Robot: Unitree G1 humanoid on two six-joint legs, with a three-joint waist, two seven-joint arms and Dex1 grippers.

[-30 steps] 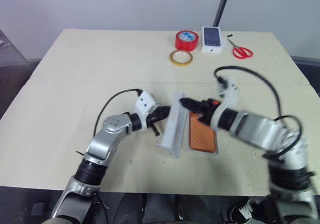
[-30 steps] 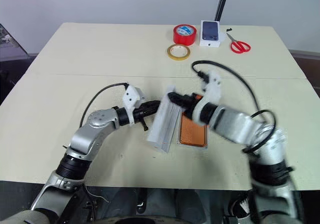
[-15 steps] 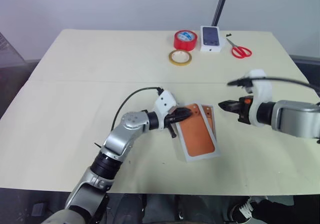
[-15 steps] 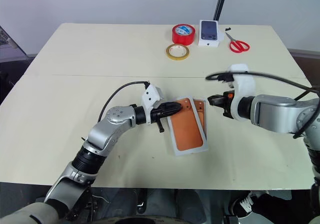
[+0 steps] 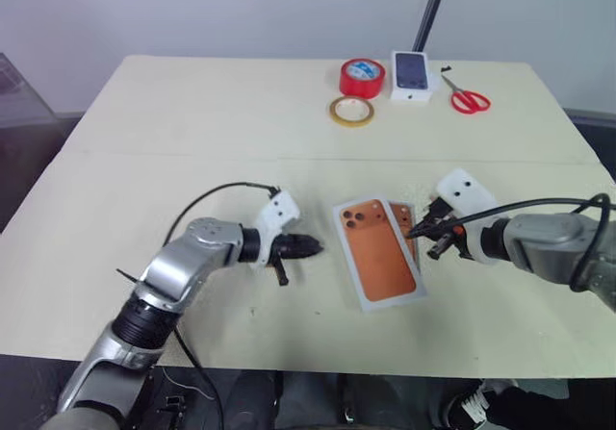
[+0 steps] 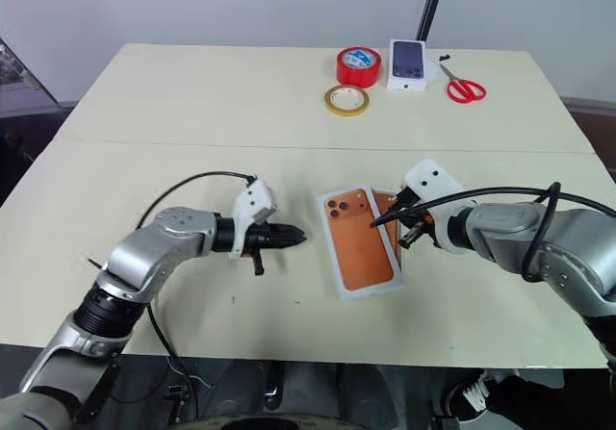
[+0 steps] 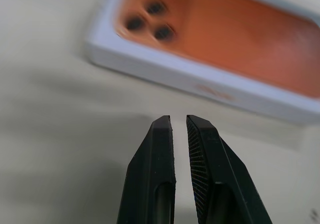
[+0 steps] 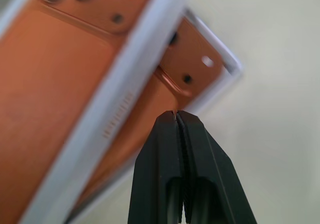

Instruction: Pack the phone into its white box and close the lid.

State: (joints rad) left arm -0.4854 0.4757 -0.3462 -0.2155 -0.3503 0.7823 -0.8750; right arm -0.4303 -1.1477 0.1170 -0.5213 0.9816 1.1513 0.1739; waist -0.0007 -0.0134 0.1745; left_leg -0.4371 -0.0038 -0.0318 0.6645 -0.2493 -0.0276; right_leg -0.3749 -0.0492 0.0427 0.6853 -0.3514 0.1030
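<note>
Copper-orange, the phone [image 6: 389, 220] lies in the white box [image 8: 220, 58] before you, mostly covered by the lid [image 5: 379, 253] resting askew on it. Your left gripper [image 5: 310, 246] sits beside the lid, fingers nearly together and empty; your right gripper [image 6: 377, 223], pressed together, hovers over the phone.

Left end effector [image 5: 313, 247] held low over the table [image 5: 192, 122], pointing toward the right one; two black fingers [image 7: 160, 174] nearly together with a thin gap between them, gripping nothing. Left forearm angled in from the near left, elbow bent. Right end effector [image 5: 421, 229] aimed back at the left one and steeply downward — fingers [image 8: 165, 154] pressed fully together, empty. Right forearm reaching in from the right edge, roughly level, cable looping over the wrist.
</note>
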